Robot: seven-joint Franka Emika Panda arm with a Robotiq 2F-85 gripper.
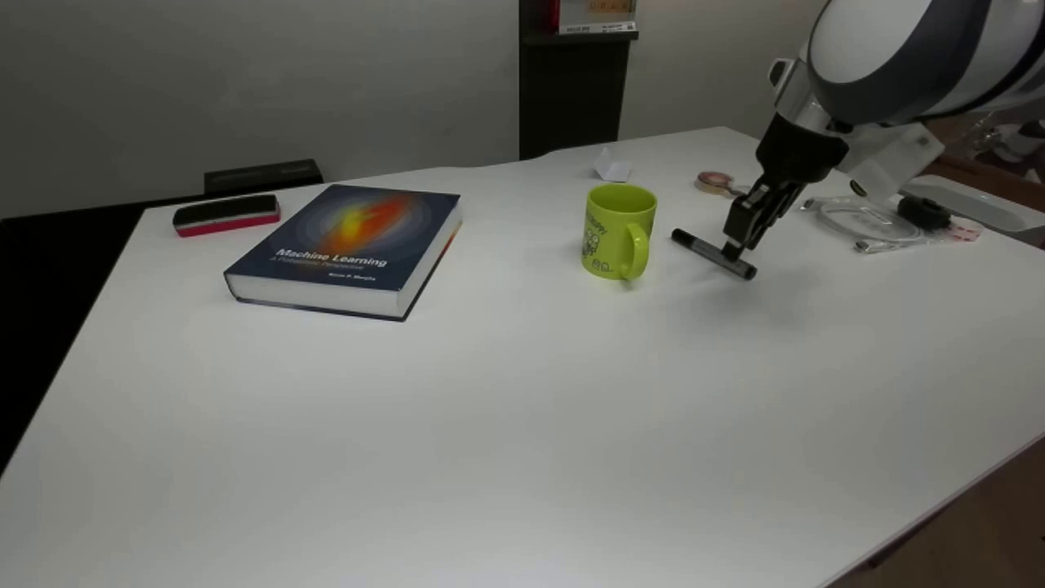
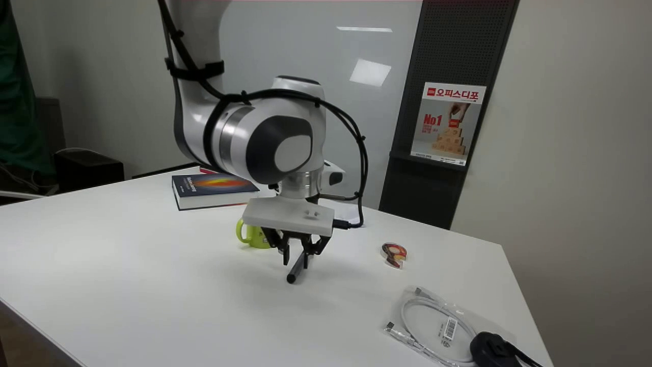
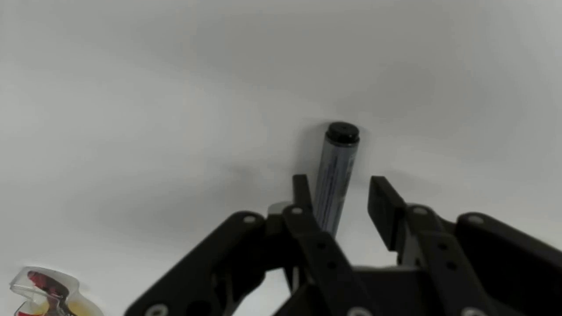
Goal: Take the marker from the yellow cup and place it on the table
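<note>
- in both exterior views, book (image 1: 347,245) on bench (image 1: 490,457), left of cup (image 1: 614,237)
- marker (image 1: 704,249) right of cup, between jaws of claw (image 2: 295,263)
- tape roll (image 1: 713,183) right of cup, on bench
- bagged cable (image 2: 449,329) right of claw
- in an exterior view, flat block (image 1: 226,215) left of book; folded paper (image 1: 612,169) behind cup

End effector (image 3: 340,191) pts dwn w/ fingers (image 3: 386,208) apart.

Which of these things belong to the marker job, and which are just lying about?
Part of the job:
marker
yellow cup
white table
claw

Just lying about:
blue book
red-and-black flat object
tape dispenser
bagged cable
folded white piece
black corded object
</note>
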